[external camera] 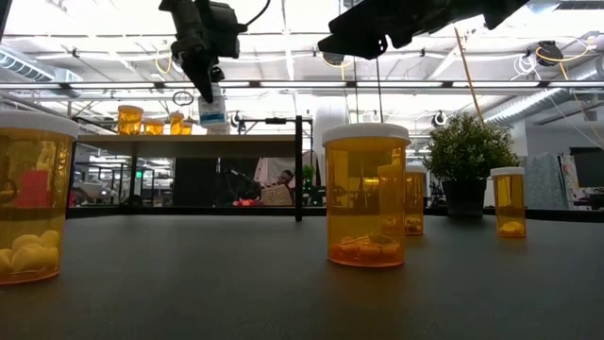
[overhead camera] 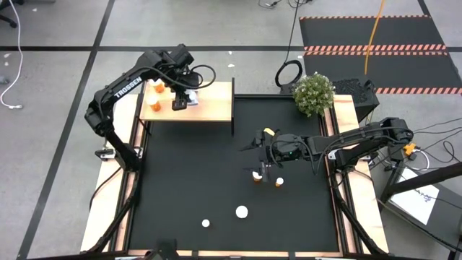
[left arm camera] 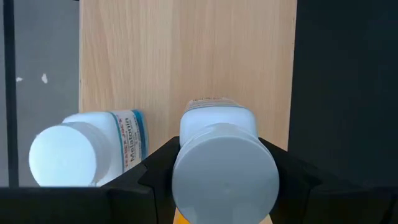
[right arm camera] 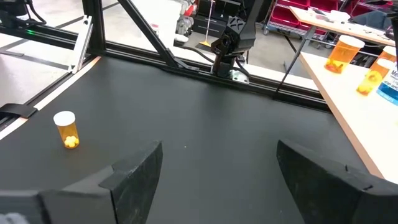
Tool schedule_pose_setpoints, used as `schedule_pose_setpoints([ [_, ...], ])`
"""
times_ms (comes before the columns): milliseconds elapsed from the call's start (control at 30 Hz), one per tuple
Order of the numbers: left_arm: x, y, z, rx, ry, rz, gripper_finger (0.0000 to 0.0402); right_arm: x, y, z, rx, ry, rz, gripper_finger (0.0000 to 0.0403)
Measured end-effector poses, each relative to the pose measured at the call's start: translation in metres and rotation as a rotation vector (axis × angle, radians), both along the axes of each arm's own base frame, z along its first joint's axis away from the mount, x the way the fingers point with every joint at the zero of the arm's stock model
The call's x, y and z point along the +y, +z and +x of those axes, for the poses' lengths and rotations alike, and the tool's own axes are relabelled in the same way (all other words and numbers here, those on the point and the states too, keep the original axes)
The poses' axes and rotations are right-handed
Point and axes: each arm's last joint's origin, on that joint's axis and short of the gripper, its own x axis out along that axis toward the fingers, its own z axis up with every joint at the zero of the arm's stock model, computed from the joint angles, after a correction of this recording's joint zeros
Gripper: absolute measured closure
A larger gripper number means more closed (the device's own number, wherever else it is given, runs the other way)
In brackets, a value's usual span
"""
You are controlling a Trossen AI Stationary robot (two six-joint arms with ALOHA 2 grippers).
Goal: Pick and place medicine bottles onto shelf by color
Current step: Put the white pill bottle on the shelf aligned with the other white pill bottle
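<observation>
The shelf (overhead camera: 209,108), a light-wood board on black legs, stands at the mat's far left. On it stand orange medicine bottles (overhead camera: 155,106) and a white one with a blue label (left arm camera: 87,152). My left gripper (overhead camera: 179,102) is over the shelf, shut on another white bottle (external camera: 213,109). My right gripper (right arm camera: 217,168) hangs open over the middle of the black mat, nothing between its fingers. More orange bottles (overhead camera: 256,175) stand on the mat below it. Near the front edge stand two others, only their white caps (overhead camera: 241,211) showing. My left gripper pinches the white bottle at its cap end (left arm camera: 183,168) between its two fingers, one on each side. The fingers (external camera: 203,71) come from above, pointing steeply down. The bottle hangs upright below them, cap up, its bottom just over the shelf board.
A potted plant (overhead camera: 314,94) stands at the mat's far right corner. Orange bottles (external camera: 366,198) stand close before the low camera. A lone orange bottle (right arm camera: 66,129) stands on the mat ahead of my right gripper. The shelf's black leg (external camera: 299,170) marks its right end.
</observation>
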Motion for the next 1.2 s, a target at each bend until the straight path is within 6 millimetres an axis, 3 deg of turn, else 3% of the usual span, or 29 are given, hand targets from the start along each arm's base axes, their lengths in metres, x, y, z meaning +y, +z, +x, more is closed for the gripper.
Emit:
schedule_pose_setpoints([
  [633, 0.002, -0.001, -0.004, 0.012, -0.008, -0.008, 0.0218, 0.000, 0.000, 0.000, 0.000, -0.001, 0.003, 0.0094],
  [867, 0.002, -0.024, -0.004, 0.076, -0.003, -0.032, 0.0218, 0.000, 0.000, 0.000, 0.000, -0.001, 0.003, 0.0094],
  [1200, 0.003, -0.024, -0.001, 0.075, 0.002, -0.002, 0.0218, 0.000, 0.000, 0.000, 0.000, 0.000, 0.001, 0.0094],
])
